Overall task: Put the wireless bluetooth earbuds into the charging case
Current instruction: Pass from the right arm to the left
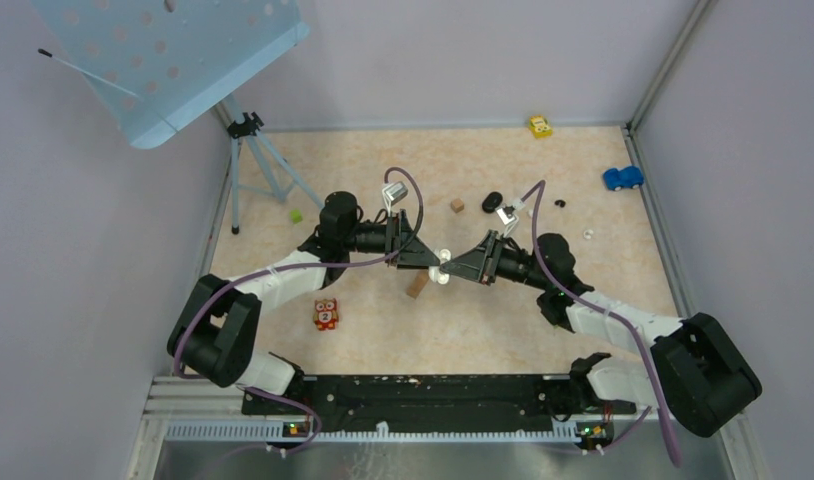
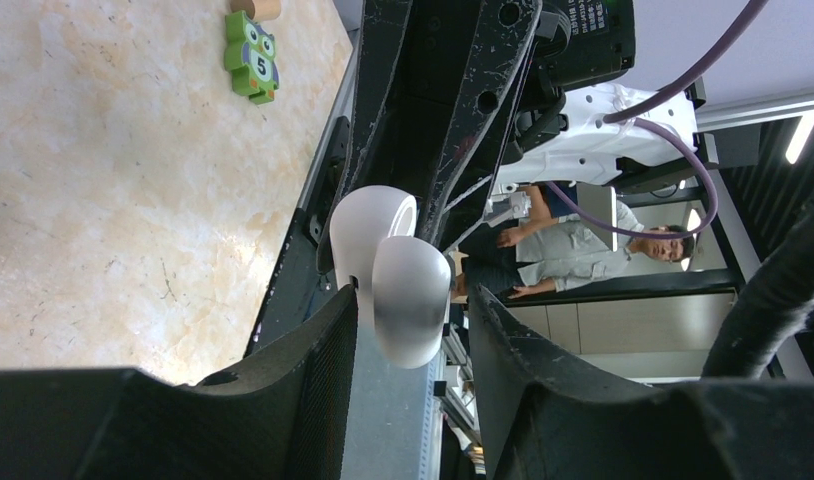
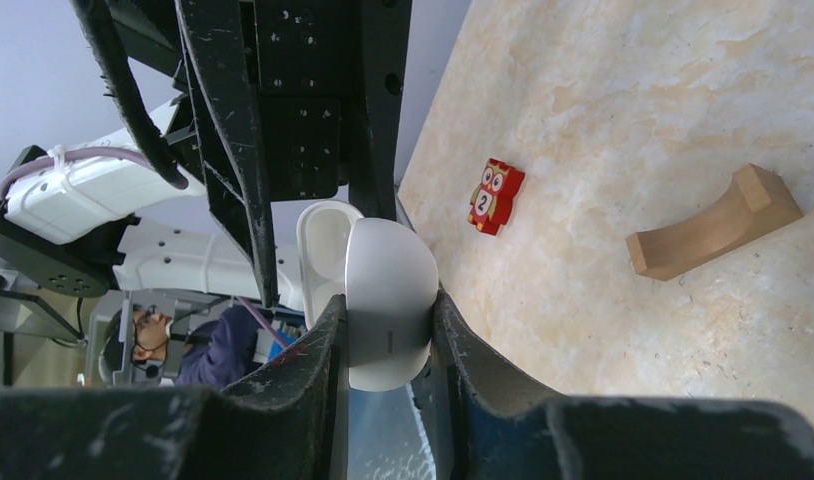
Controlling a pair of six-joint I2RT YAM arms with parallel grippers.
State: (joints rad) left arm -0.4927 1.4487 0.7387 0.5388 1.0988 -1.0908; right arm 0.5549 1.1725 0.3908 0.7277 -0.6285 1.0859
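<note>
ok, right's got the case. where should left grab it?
The free half of the open case. The right gripper clamps one rounded shell. The other shell sits between the open fingers of the left gripper. I'd come straight in from the left, opposite the right, and close across that shell's narrow width at mid-height, where its sides look flattest.

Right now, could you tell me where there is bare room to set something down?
Bare: the near stretch between owl block and right arm; the far strip between tripod and yellow car. Crowded: mid-table, where left claw and right claw meet at the charging case.
</note>
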